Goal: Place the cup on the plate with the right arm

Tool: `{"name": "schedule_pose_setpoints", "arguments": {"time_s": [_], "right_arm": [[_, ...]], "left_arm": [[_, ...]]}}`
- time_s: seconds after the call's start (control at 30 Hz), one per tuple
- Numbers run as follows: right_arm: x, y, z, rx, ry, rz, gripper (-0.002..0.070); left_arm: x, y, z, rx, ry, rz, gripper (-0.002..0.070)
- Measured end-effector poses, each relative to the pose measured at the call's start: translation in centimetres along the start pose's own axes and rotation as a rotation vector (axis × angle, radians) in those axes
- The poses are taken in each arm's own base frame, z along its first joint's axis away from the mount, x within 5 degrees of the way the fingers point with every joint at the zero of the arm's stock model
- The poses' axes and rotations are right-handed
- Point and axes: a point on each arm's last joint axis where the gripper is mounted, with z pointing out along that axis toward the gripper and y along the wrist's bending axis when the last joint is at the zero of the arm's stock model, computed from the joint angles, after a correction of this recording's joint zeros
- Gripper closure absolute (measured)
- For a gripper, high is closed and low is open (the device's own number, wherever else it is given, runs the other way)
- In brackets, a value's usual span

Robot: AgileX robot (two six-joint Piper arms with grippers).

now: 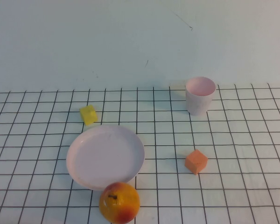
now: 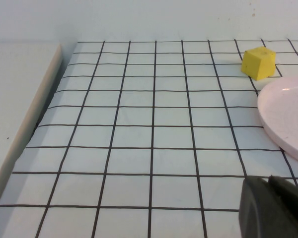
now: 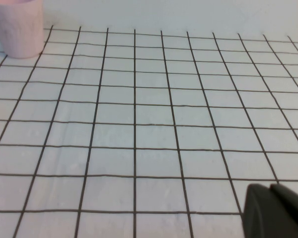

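Cup [image 1: 200, 95] stands upright at the far right of the gridded surface [image 1: 252, 154], well apart from the plate [image 1: 105, 156] at near left. We see only a dark corner of the right gripper [image 3: 275, 212] and left gripper [image 2: 273, 208], but both are closed and empty. We should grasp low and lift clear of the orange cube [image 1: 196, 161].

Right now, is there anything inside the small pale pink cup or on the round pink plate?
The small pale pink cup shows only pink inner wall; its bottom is hidden. The round pale pink plate is bare. Neither left nor right tool touches them.
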Motion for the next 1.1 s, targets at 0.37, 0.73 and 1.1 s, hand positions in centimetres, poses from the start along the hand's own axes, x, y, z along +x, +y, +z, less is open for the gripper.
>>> {"name": "schedule_pose_setpoints", "arguments": {"time_s": [0.37,0.73,1.1], "right_arm": [[0.0,0.0,0.0,0.000,0.000,-0.002,0.0678],[0.0,0.0,0.0,0.000,-0.002,-0.015,0.0678],[-5.3,-0.1,-1.7,0.009,-0.634,0.008,0.0678]], "left_arm": [[0.0,0.0,0.0,0.000,0.000,0.000,0.0678],[0.0,0.0,0.0,0.000,0.000,0.000,0.0677],[0.0,0.0,0.0,0.000,0.000,0.000,0.0678]]}}
